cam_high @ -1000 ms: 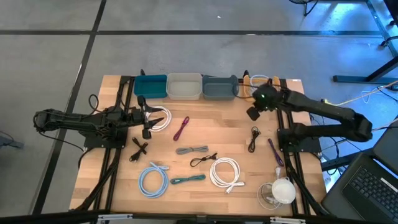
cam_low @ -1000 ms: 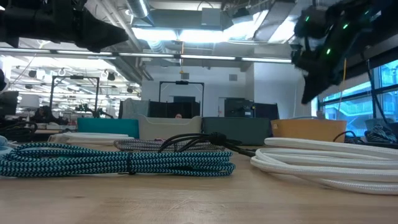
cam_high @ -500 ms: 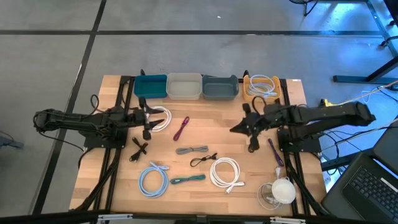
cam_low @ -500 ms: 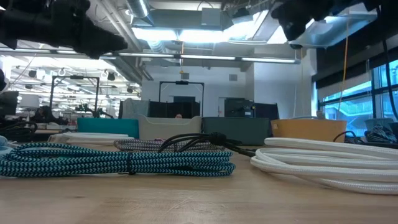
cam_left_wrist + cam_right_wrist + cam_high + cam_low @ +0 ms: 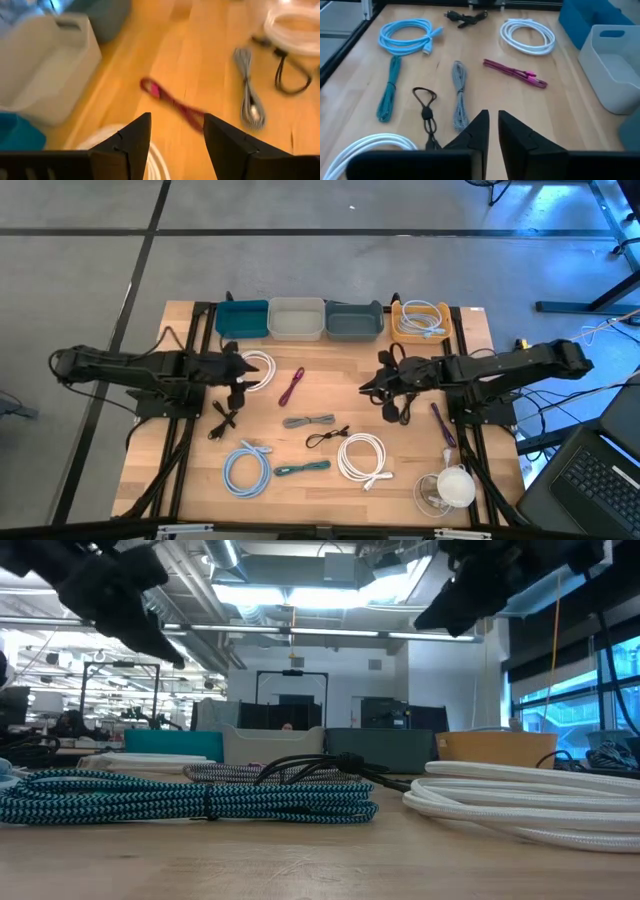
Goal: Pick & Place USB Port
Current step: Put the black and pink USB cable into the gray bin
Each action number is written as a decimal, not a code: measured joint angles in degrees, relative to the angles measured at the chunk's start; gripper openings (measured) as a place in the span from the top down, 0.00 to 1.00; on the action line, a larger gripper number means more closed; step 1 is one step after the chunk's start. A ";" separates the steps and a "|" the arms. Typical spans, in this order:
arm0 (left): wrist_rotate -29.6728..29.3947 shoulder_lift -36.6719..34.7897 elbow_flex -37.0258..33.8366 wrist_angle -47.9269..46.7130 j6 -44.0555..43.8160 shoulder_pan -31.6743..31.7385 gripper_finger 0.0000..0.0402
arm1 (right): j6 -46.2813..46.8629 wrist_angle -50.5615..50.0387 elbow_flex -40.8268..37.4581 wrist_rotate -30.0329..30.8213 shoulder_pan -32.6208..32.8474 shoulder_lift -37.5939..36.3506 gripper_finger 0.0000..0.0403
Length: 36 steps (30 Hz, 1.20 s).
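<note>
- You have bare wood on the surface point(image 5: 340, 370) between the two pincers, in front of the row of bins point(image 5: 298, 319).
- The pink cable point(image 5: 291, 387) and the grey cable point(image 5: 309, 421) lie in that middle strip, low and flat.
- The near half is crowded: white coil point(image 5: 362, 457), light blue coil point(image 5: 246, 469), teal cable point(image 5: 302, 469).
- The bins wall off the far edge.

Right gripper point(image 5: 368, 383) is swinging away from the yellow bin point(image 5: 419, 320), where a light-blue cable point(image 5: 424, 316) is now lying uncovered, and is heading out over the table toward the magenta cable point(image 5: 291, 387), fingers cracking slightly apart, nothing in them. Left gripper point(image 5: 243, 368) is nudging a bit closer to the magenta cable too, arm tilting.
</note>
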 joint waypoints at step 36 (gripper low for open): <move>5.93 34.87 9.36 -14.99 -5.97 11.25 0.45 | 0.10 0.41 0.00 -0.15 -0.57 0.21 0.88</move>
